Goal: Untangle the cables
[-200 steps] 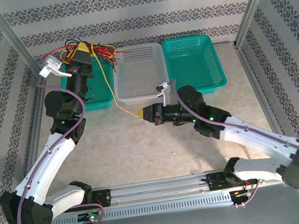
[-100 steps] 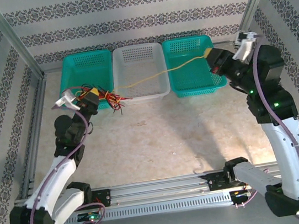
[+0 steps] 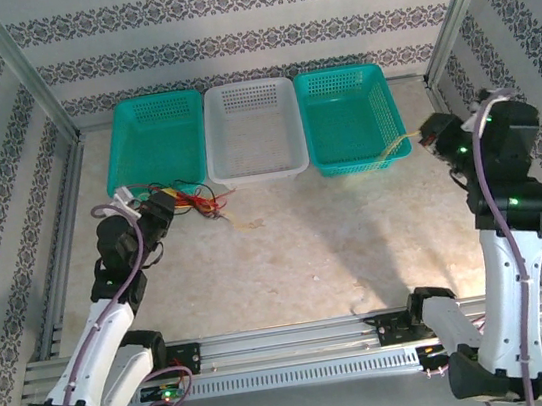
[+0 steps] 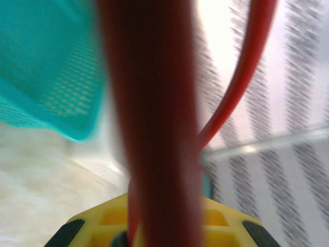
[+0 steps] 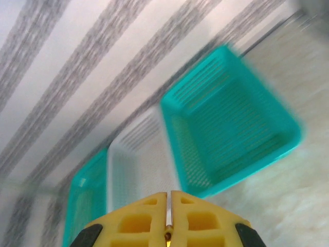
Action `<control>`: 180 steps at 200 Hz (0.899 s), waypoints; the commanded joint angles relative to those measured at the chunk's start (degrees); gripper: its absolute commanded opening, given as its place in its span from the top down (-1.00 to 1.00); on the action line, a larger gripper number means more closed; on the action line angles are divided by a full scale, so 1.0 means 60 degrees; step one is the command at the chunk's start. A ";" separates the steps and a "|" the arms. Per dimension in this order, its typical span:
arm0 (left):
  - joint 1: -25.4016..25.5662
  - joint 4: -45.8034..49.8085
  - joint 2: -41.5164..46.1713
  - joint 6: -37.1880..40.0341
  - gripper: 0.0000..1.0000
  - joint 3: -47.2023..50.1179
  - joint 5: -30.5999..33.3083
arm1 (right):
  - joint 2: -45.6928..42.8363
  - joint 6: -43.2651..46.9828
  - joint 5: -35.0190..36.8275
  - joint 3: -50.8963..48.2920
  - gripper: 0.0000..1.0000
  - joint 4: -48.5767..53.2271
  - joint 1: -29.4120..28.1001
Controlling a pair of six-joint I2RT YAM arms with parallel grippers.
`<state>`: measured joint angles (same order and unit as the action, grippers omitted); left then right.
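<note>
A beige marbled table (image 3: 337,244) is sitting between patterned walls (image 3: 246,25). At lower left, the folded arm's left gripper (image 3: 163,210) is pinching a red, yellow and black cable bundle (image 3: 195,199) held above the table. At far right, the upright arm's right gripper (image 3: 429,135) is clamping one yellow cable (image 3: 395,149). Three baskets are lining the top: two teal baskets (image 3: 156,138) and one white basket (image 3: 253,130).

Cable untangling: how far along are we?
Done: one yellow cable looks clear of the bundle, pinched by the right gripper, jaws shut. In hand: the left gripper grips the red, black and yellow bundle. Left: separating those wires.
</note>
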<state>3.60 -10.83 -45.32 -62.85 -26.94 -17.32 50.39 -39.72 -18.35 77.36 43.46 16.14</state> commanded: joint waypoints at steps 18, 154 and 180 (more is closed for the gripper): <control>-0.0672 0.2778 -0.0302 0.0715 1.00 -0.0491 0.1105 | -0.0133 0.0223 0.0505 0.0538 1.00 -0.0306 0.0927; 0.4893 -0.0710 -0.4937 0.0211 -0.99 -0.1081 0.0481 | 0.0337 -0.0264 -0.1526 0.1117 1.00 -0.1201 0.0116; 0.4909 0.1563 -0.3801 0.1386 -0.99 -0.1576 0.0592 | 0.0499 0.0063 -0.1224 0.1305 1.00 -0.1052 -0.0463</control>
<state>32.32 -10.20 -74.67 -60.31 -31.90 -14.59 52.49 -40.51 -25.80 82.87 37.95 15.75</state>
